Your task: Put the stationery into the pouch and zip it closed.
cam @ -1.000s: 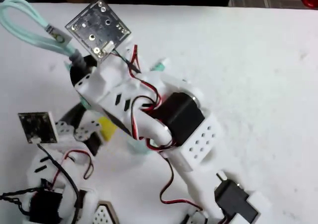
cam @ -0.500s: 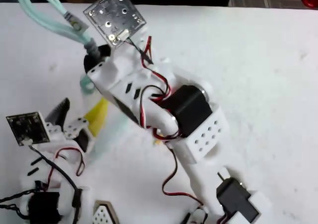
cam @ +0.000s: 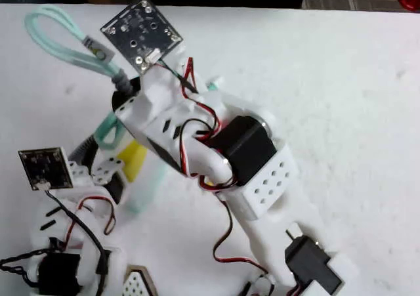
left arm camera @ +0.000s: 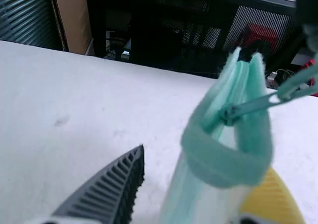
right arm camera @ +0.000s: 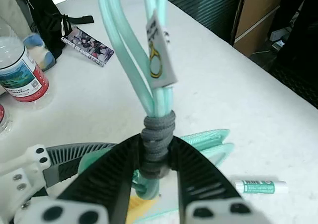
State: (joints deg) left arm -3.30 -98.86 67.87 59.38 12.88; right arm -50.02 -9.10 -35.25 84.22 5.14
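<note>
The teal see-through pouch [cam: 146,181] lies between the two arms with a yellow item [cam: 132,159] inside. Its teal cord loop [cam: 51,28] runs from the zip pull [left arm camera: 232,112] up to a grey knot [right arm camera: 156,143]. My right gripper [right arm camera: 155,157] is shut on that knot and holds the cord taut above the pouch [right arm camera: 203,140]. My left gripper [cam: 98,161] is open at the pouch's end [left arm camera: 226,152]. Its grey ribbed finger [left arm camera: 112,194] stands a little apart from the fabric, and the other finger is hidden. A white and green stick [right arm camera: 259,186] lies on the table past the pouch.
The white table [cam: 341,99] is bare to the right of the arms. In the right wrist view a water bottle [right arm camera: 21,72], a printed card [right arm camera: 87,44] and a black bag [right arm camera: 42,8] sit at the table's far side.
My right gripper swung right with the cord and knot, then came back a little to the left. My left gripper drew back, then closed in on the pouch's end.
</note>
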